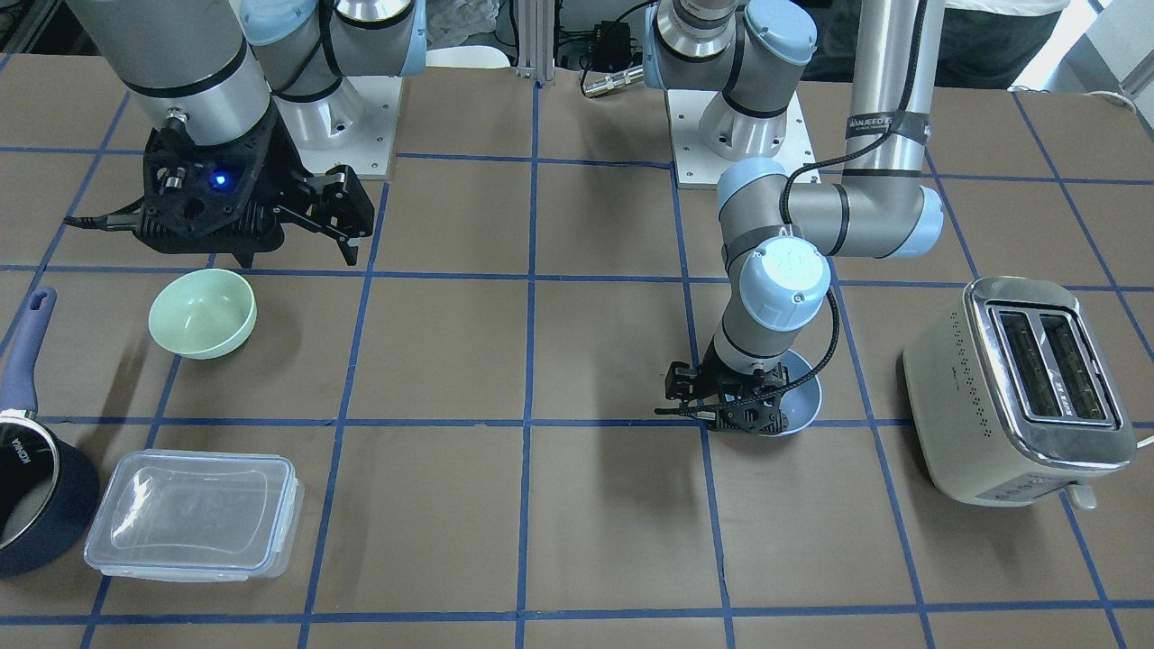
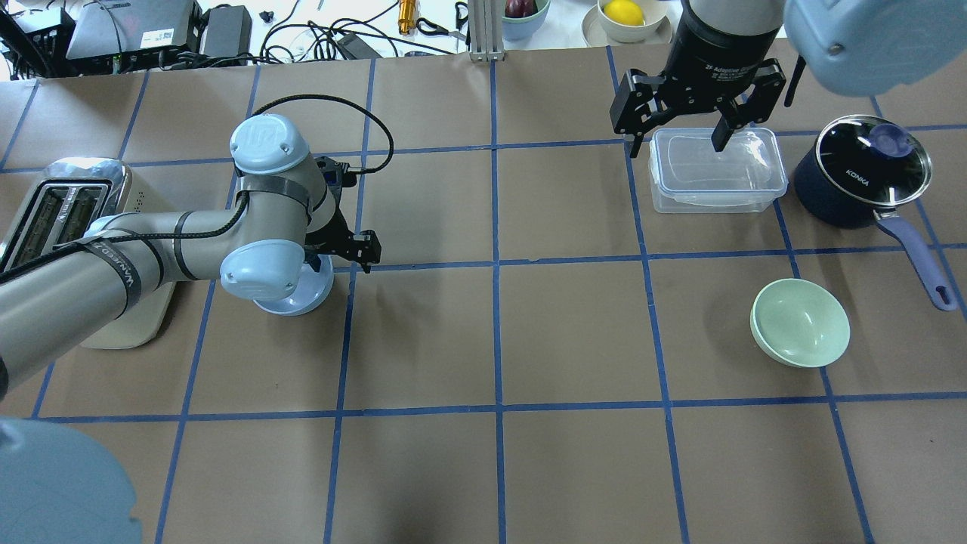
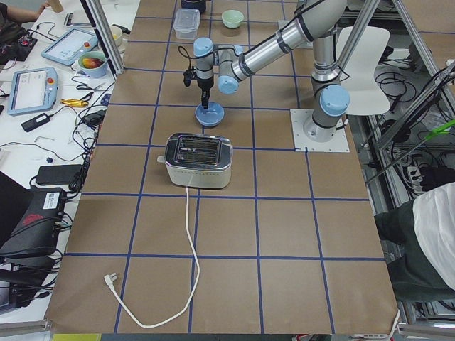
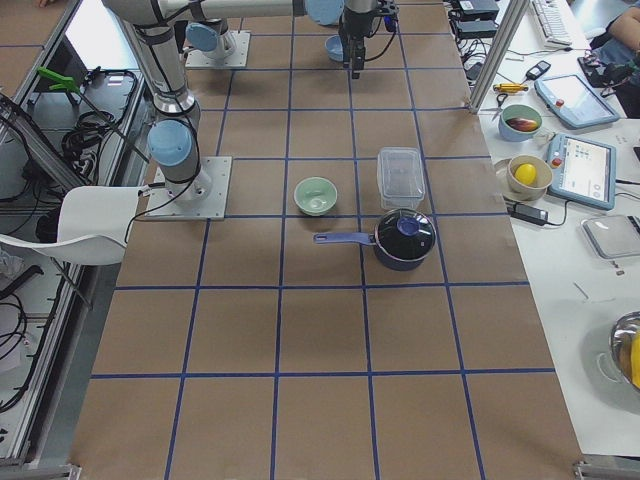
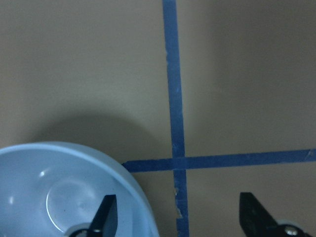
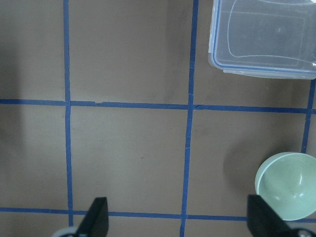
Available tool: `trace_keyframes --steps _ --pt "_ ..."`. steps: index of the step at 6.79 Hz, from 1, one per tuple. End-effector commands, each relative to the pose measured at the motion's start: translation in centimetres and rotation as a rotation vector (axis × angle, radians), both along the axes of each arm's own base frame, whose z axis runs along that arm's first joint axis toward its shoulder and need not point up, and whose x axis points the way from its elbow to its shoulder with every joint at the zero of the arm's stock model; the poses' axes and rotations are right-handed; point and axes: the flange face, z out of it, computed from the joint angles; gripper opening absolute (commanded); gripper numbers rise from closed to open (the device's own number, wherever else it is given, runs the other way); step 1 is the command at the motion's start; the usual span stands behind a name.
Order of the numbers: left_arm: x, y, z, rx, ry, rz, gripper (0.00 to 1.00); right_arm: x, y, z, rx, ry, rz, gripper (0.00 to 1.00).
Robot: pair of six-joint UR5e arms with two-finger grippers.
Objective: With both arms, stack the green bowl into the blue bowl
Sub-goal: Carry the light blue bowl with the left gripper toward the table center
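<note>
A wide desk (image 3: pixel 284 234) fills the room's middle, its top covered in matt brown sheeting and ruled into large squares by blue tape lines (image 3: pixel 256 206). An aluminium profile post (image 2: pixel 478 30) rises at the middle of one long edge. Along that same edge runs a white side bench (image 4: pixel 590 290), crowded with a blue-rimmed tablet controller (image 4: pixel 585 168), a bowl holding a lemon (image 4: pixel 527 175), power bricks and tangled black cables (image 2: pixel 317 38). Beyond the opposite long edge stands a white moulded chair (image 3: pixel 362 71) on a grey floor (image 3: pixel 412 106) strewn with cables. Light falls evenly from above, and shadows on the desk are soft.
</note>
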Motion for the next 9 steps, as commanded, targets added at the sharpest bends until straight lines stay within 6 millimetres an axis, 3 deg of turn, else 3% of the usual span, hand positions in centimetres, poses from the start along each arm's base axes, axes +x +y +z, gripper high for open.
trace_keyframes --steps 1,3,4,6,7,8,9 --pt "0.1 0.4 -0.8 0.017 -0.009 0.021 0.00 0.0 0.0 0.0 0.000 0.000 0.000 1.00" --pt "-0.5 0.1 -0.5 0.009 0.001 0.062 0.00 0.0 0.0 0.0 0.000 0.002 0.000 1.00" --pt "-2.0 -0.2 0.1 -0.006 0.006 0.103 0.00 0.0 0.0 0.0 0.000 0.000 0.000 1.00" --pt "-10.7 -2.5 5.3 0.006 0.096 0.161 0.00 0.0 0.0 0.0 0.000 0.000 0.002 1.00" --pt "-15.8 -2.3 7.4 0.033 0.112 0.159 0.00 0.0 0.0 -0.1 0.001 0.002 0.002 1.00" --pt "-21.8 0.0 6.8 0.038 0.109 0.144 0.00 0.0 0.0 -0.1 0.001 0.002 0.003 1.00" --pt "-25.7 1.8 5.1 0.029 0.110 0.142 0.00 -0.1 -0.1 -0.2 0.003 0.002 0.002 1.00"
